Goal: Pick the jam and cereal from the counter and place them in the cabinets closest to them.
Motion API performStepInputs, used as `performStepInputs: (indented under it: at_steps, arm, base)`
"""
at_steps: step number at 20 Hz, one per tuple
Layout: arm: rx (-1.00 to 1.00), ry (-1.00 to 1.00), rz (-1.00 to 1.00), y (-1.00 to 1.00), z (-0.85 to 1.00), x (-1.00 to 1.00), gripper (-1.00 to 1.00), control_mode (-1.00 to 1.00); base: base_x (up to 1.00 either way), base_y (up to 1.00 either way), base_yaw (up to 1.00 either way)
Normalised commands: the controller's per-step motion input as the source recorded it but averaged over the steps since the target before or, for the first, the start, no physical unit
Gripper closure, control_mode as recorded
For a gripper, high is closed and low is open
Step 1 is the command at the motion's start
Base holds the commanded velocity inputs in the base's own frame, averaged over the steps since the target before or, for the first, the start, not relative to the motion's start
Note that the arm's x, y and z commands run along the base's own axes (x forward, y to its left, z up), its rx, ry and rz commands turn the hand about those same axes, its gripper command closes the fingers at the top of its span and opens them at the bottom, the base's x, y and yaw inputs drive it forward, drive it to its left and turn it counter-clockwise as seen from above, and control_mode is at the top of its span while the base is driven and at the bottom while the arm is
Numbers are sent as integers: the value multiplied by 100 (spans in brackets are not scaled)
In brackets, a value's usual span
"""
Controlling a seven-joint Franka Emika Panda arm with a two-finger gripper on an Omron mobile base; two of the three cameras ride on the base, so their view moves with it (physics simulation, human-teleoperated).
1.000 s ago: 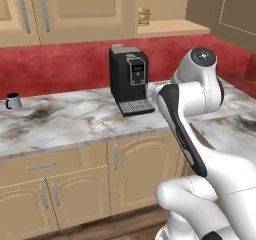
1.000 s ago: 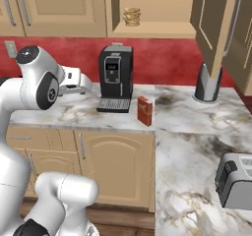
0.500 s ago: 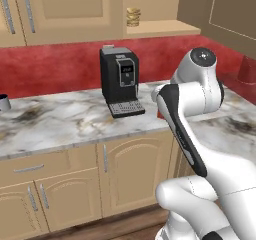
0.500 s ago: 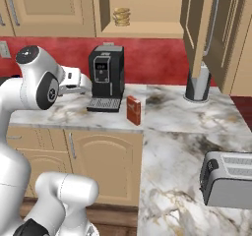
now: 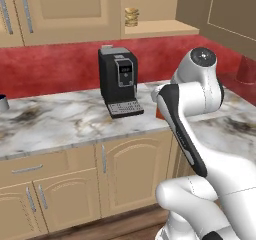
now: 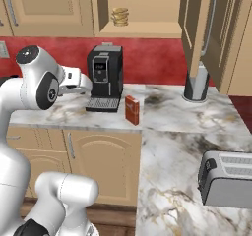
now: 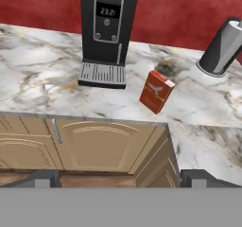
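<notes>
Gripper (image 7: pixel 120 176) spread wide, empty, poised above the counter (image 7: pixel 42 89) edge. Cereal (image 7: pixel 156 91) upright on counter ahead, slightly right of centre, well apart from fingertips, just right of coffee machine (image 7: pixel 107 34).

Cereal (image 6: pixel 132 110) stands on the counter (image 6: pixel 197 127), just right of the coffee machine (image 6: pixel 104 77), seemingly apart.

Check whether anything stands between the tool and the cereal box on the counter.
Nothing visible does. In the hand view the open tool looks straight at the cereal, standing alone on the counter. The coffee machine stands off to one side, the grey canister to the other.
</notes>
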Motion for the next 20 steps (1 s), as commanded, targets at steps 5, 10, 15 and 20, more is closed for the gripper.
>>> performStepInputs:
  at_steps: [5, 10, 15, 20]
  arm:
    - [0, 0, 0, 0, 0, 0, -100, 100]
    - [0, 0, 0, 0, 0, 0, -100, 100]
    - [0, 0, 0, 0, 0, 0, -100, 100]
    - [0, 0, 0, 0, 0, 0, -100, 100]
  base:
    - [20, -4, 0]
    - [22, -12, 0]
    - [30, -13, 0]
    - [37, -11, 0]
